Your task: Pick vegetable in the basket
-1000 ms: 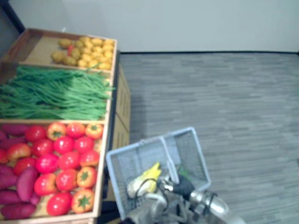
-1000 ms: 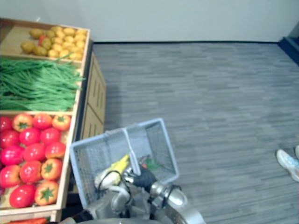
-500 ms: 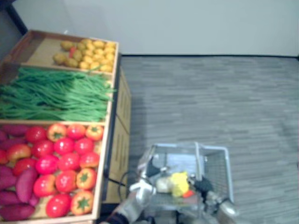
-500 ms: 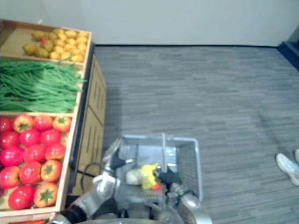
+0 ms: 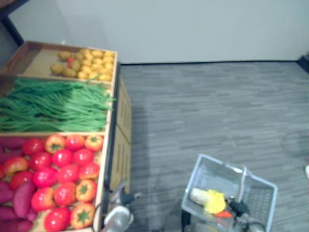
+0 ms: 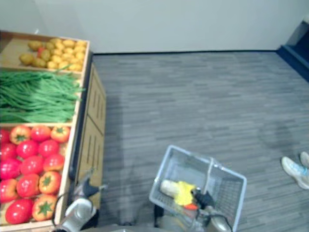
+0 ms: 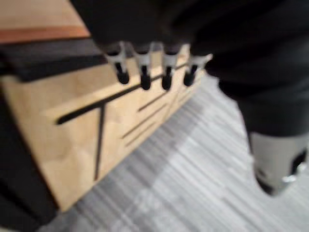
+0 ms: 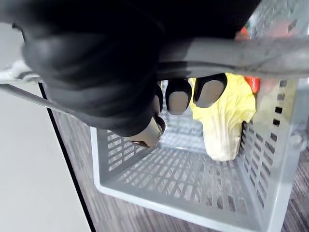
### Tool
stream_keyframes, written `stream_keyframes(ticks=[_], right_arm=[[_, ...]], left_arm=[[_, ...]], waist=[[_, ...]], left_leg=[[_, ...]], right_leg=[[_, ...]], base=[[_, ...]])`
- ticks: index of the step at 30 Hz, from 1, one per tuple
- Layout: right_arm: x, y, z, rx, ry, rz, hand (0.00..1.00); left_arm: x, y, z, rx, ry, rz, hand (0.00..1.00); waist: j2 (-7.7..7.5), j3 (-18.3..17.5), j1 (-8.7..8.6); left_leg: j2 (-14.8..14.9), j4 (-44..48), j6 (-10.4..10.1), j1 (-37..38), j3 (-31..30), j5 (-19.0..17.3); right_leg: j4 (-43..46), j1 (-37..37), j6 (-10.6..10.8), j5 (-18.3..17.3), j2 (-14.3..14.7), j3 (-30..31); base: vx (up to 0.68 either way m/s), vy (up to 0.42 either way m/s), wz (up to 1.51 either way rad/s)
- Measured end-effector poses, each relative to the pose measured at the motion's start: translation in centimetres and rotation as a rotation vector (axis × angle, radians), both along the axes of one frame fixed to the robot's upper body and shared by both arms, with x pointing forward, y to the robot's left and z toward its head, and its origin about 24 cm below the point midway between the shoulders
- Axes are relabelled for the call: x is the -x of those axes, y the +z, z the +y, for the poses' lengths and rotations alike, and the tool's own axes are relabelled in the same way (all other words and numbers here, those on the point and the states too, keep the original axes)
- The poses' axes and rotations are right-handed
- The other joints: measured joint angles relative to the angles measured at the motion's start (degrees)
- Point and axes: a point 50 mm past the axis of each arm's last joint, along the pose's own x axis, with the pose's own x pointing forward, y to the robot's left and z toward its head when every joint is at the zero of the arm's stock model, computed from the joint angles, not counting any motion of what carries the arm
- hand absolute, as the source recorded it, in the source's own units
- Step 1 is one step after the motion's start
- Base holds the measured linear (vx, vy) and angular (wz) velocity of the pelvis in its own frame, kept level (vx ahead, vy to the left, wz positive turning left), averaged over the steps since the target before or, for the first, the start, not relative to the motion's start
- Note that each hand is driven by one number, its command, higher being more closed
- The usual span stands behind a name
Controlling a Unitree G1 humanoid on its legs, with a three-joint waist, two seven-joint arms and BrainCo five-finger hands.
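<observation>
A grey plastic basket [image 5: 191, 181] hangs low over the floor to the right of the produce stand. My right hand [image 5: 239, 208] is shut on its handle [image 8: 231, 53], fingers curled round the bar. Inside lie a yellow-and-white leafy vegetable [image 5: 211, 200] and a small orange-red piece [image 5: 223, 213]; the vegetable [image 8: 224, 121] rests against the basket wall [image 8: 159, 174]. My left hand [image 5: 120, 212] is apart from the basket, beside the stand's wooden side. Its fingers [image 7: 143, 67] are straight, holding nothing.
The wooden stand [image 5: 120, 140] on the left holds crates of potatoes [image 5: 84, 63], green beans [image 5: 53, 104], tomatoes [image 5: 65, 174] and purple sweet potatoes [image 5: 19, 200]. Grey plank floor spreads to the right. A person's shoe [image 6: 294, 169] shows at the far right edge.
The basket has swung from in front of me to the lower right, still in my right hand. My left hand has left it and moved toward the stand. The camera has shifted.
</observation>
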Motion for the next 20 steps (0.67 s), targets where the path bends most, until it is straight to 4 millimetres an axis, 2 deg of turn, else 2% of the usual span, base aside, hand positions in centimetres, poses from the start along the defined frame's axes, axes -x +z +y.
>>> stream_keyframes(ticks=[2,6,8,11,20], right_arm=[[0.7,-0.8,-0.5,0.006,-0.044,0.044,1.00],[2.4,-1.9,-0.7,0.005,-0.072,0.118,1.00],[3.4,-2.4,-1.1,0.003,-0.111,0.158,1.00],[4.6,-2.7,-1.9,0.016,-0.170,0.183,1.00],[6.1,-3.1,-2.6,0.006,-0.255,0.230,1.00]], left_arm=[[1.8,-0.9,0.0,0.018,0.004,0.084,0.00],[3.5,-1.6,0.9,0.014,0.053,0.158,0.00],[4.2,-1.9,1.2,0.014,0.086,0.200,0.00],[4.9,-2.2,1.5,0.039,0.144,0.240,0.00],[5.9,-2.8,1.5,0.129,0.214,0.348,0.00]], waist=[[0.01,0.0,0.02],[-0.12,-0.8,0.03],[0.45,-1.3,0.03],[1.33,-1.6,-0.01],[1.54,-1.8,-0.06]], left_leg=[[0.4,0.0,-0.6,0.9,0.2,-0.4],[1.2,0.0,-1.2,1.4,0.4,-0.8],[1.6,0.0,-1.3,1.7,0.5,-0.8],[1.9,-0.1,-1.3,2.1,0.6,-0.8],[2.4,-0.2,-1.7,2.5,1.1,-1.0]], right_leg=[[0.0,0.9,-0.2,-0.3,0.4,0.2],[0.0,1.5,-0.5,-1.0,1.1,0.2],[0.0,1.6,-0.6,-1.3,1.6,0.1],[0.0,1.8,-0.8,-1.6,1.9,0.2],[0.0,2.0,-0.8,-1.8,2.4,0.6]], base=[[0.02,0.003,-0.05],[0.00,-0.001,-0.01],[0.04,-0.006,-0.03],[0.05,0.009,-0.02],[0.01,0.007,-0.03]])
